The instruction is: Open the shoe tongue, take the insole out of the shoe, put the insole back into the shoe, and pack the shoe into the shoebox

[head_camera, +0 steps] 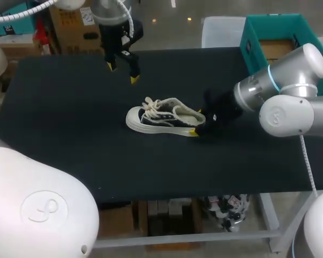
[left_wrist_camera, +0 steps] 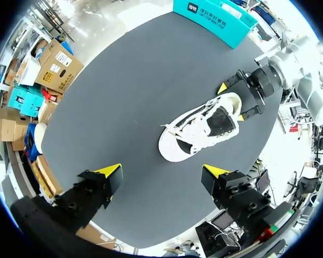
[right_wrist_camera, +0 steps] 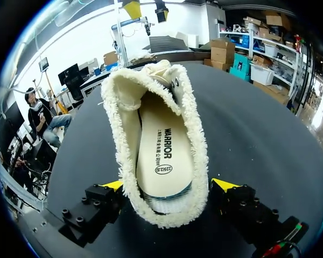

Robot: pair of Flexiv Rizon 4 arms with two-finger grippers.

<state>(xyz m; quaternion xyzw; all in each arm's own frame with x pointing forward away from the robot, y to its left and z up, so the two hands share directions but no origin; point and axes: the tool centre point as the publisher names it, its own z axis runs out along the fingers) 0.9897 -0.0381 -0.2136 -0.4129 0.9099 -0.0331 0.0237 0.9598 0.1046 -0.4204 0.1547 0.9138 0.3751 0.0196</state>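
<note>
Slippage is the risk: shoe [head_camera: 161, 115] lies mid-counter [head_camera: 70, 118], insole [right_wrist_camera: 164, 150] inside. Right pincer [right_wrist_camera: 167, 185] straddles the heel, released; left pincer [head_camera: 123, 73] hangs released, well apart. Closing on the soft frayed collar [right_wrist_camera: 118, 140] could skid the shoe.

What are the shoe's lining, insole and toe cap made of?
Lining: cream fabric, likely canvas, shaggy only at the frayed collar edge.
Insole: smooth matte cream sheet with print, probably fabric-topped foam; can't confirm.
Toe cap: white and smooth, looks like rubber.
</note>
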